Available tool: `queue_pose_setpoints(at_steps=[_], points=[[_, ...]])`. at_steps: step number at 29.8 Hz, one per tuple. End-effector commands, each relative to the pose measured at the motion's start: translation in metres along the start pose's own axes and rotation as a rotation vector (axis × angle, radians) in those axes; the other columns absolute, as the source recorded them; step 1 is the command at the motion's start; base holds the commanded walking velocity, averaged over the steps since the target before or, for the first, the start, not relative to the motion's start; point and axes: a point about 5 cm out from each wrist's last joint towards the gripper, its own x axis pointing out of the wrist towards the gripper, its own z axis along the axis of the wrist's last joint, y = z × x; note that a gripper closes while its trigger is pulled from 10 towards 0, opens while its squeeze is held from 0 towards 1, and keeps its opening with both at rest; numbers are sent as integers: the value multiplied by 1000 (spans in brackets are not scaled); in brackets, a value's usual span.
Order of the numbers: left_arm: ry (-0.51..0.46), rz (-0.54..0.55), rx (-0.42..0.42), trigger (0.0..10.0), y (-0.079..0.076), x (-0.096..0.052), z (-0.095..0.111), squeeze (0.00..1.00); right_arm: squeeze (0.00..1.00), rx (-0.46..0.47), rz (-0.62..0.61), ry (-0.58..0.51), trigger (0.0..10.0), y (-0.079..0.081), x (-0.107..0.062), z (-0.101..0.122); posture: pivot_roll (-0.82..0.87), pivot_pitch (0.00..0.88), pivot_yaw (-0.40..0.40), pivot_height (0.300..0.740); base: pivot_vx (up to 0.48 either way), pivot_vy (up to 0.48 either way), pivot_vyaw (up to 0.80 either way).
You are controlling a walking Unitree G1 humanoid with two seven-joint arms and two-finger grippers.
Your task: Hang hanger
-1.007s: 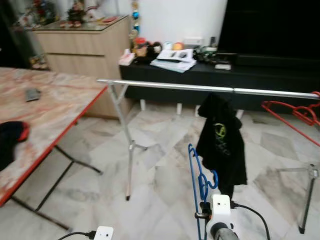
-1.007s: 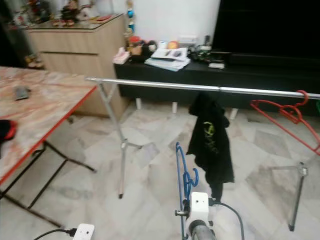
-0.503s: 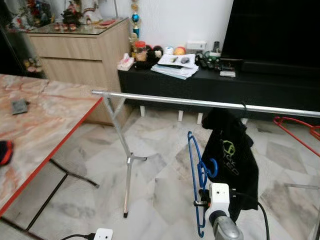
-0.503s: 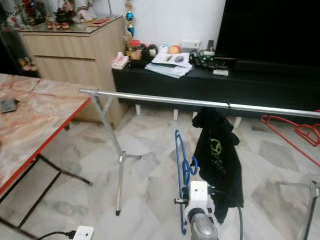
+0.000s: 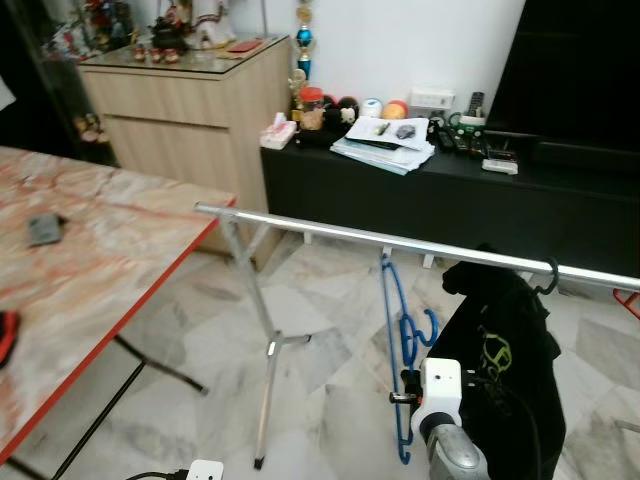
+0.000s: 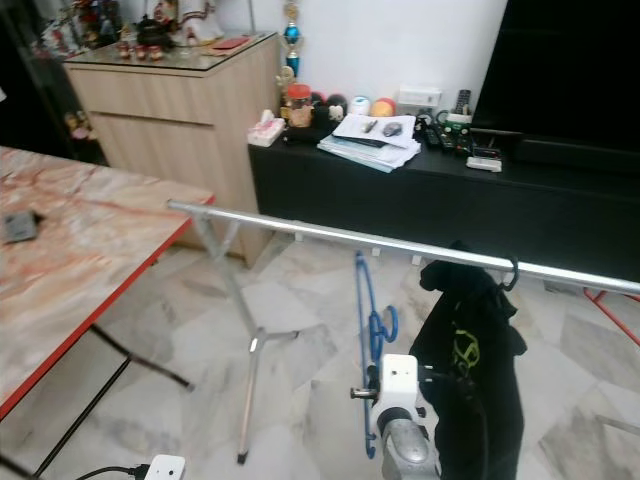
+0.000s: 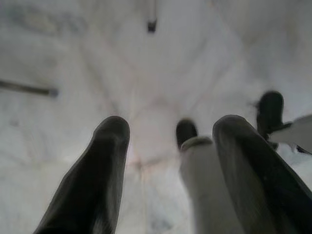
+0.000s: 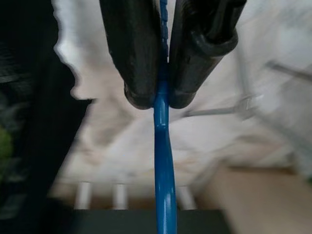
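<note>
My right gripper [image 8: 159,100] is shut on a blue plastic hanger [image 5: 398,320], held upright just above my right wrist camera housing [image 5: 440,392]. The hanger's top reaches up to the silver rail [image 5: 330,234] of a clothes rack, close to it on my side. A black garment [image 5: 505,360] with a green print hangs on a black hook from the same rail, right of the blue hanger. In the left wrist view my left gripper [image 7: 170,131] hangs low over the marble floor with its fingers [image 7: 105,165] spread apart and nothing between them.
A marble-topped folding table [image 5: 90,260] with a red edge stands at my left. The rack's silver leg [image 5: 262,340] stands between table and hanger. Behind the rail are a black TV bench [image 5: 400,190] with papers and a wooden cabinet [image 5: 185,110].
The camera has come closer to the rack, so the rail sits lower and nearer. The blue hanger's top now reaches the rail, and the black garment is beside my right arm.
</note>
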Motion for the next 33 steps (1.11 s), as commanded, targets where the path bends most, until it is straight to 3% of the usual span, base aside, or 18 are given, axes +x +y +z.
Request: queue_pose_setpoints(at_steps=[1,7,10,15,25,33], points=[[3,10,31,10000,4,0,-1,0,0,23,-11,-47,10000,2,5,13,31,0,33,740,0,0,0],[-2,16,26,10000,6,0,-1,0,0,26,-20,-81,10000,3,7,21,32,0,31,740,0,0,0],[-6,13,20,10000,6,-1,-1,0,0,50,-73,-164,10000,-3,10,38,34,0,27,740,0,0,0],[-4,8,18,10000,6,0,0,0,0,61,-97,-211,10000,-6,10,47,36,0,25,740,0,0,0],[0,1,22,10000,5,0,-1,0,0,59,-109,-228,10000,-6,11,51,41,0,22,740,0,0,0],[3,-5,27,10000,5,0,-1,0,0,23,-115,-132,10000,-10,19,56,44,0,21,740,0,0,0]])
